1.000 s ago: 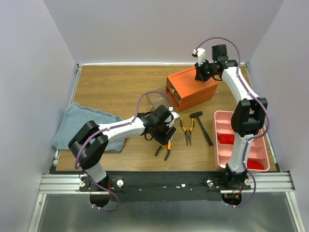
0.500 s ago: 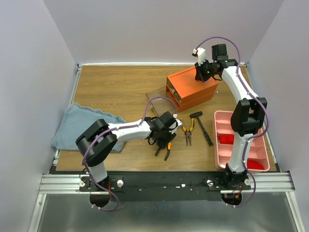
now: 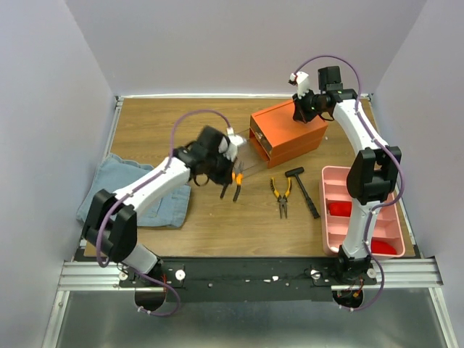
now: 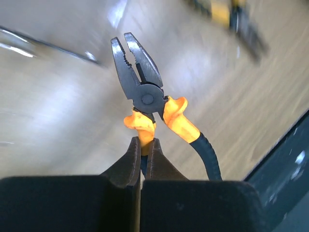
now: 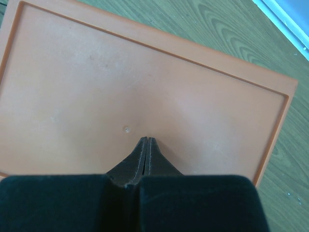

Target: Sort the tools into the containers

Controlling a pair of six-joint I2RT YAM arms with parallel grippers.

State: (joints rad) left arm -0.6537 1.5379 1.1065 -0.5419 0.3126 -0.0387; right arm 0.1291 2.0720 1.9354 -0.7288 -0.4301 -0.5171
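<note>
One pair of tools is in hand at this moment: the orange-handled pliers point(image 4: 145, 92) are clamped by the left gripper point(image 4: 143, 145), whose fingers pinch a single orange handle just behind the pivot, so the other handle splays free toward 4 o'clock in the wrist view and the steel nose points away from the camera. In the top view these pliers point(image 3: 233, 183) hang near the middle of the table point(image 3: 159, 130), apparently lifted clear of the wood, just at 7 o'clock from the clear drawer point(image 3: 250, 161) that stands pulled out from the front of the orange cabinet point(image 3: 288, 132). The right gripper point(image 5: 146, 141) is clenched on nothing, its tips together over the cabinet's lid at 1 o'clock on the table; whether it presses down I cannot tell, though it looks placed to steady the box. The step seems to be carrying the first pliers to a drawer. Next, the left arm would need to bring the tool over the drawer's open top, lower it, and release; with only one handle gripped, the pliers may swing or catch the rim. The yellow-handled pliers point(image 3: 281, 196) and the hammer point(image 3: 303, 190) lie unsorted at 4 o'clock.
</note>
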